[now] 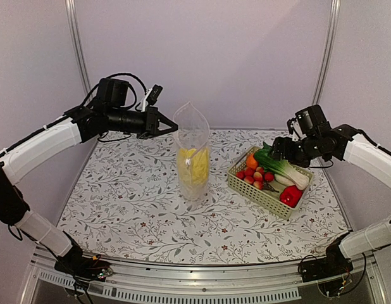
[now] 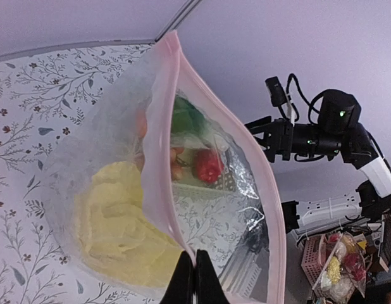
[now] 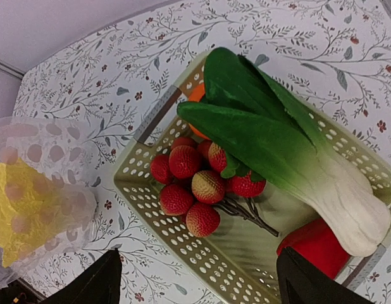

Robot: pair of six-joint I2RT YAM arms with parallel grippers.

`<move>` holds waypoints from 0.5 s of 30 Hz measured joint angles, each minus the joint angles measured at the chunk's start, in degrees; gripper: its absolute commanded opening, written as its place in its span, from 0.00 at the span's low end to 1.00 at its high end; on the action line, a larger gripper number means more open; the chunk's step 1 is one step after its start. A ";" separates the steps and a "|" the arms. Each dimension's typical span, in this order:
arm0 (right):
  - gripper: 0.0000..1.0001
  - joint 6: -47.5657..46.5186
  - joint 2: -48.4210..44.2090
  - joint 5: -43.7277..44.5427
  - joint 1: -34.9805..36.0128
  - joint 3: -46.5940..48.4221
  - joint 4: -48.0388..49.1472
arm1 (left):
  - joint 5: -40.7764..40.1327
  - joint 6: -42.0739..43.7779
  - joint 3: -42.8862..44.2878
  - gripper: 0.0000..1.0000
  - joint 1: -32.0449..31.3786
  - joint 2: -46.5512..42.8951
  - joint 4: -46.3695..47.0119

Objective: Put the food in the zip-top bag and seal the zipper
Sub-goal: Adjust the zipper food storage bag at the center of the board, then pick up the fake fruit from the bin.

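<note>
The zip-top bag [image 1: 192, 152] stands upright mid-table with its mouth open upward. A yellow napa cabbage [image 1: 193, 166] sits inside it. My left gripper [image 1: 173, 128] is shut on the bag's left mouth edge; in the left wrist view its fingertips [image 2: 195, 266] pinch the pale pink zipper [image 2: 164, 126] above the cabbage [image 2: 113, 215]. My right gripper [image 3: 202, 285] is open and empty, hovering over the green basket [image 3: 145, 196]. The basket holds a cluster of small red fruits [image 3: 192, 183], an orange [image 3: 197, 95], a round red fruit [image 3: 316, 247] and a green-white leafy vegetable [image 3: 278, 145].
The basket [image 1: 265, 193] sits at the right of the floral tablecloth, a hand's width from the bag. Aluminium frame posts stand at the back corners, and a rail runs along the near edge by the arm bases.
</note>
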 measured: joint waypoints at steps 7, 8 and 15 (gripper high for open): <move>0.71 1.92 8.66 -6.14 0.07 -5.92 4.15 | 0.17 -0.04 0.00 0.00 0.02 0.00 0.11; 0.68 2.14 9.86 -6.54 0.09 -6.01 4.76 | 0.17 -0.04 0.00 0.00 0.02 0.00 0.11; 0.57 2.75 16.96 -6.62 1.36 -5.77 9.60 | 0.17 -0.04 0.00 0.00 0.07 0.00 0.11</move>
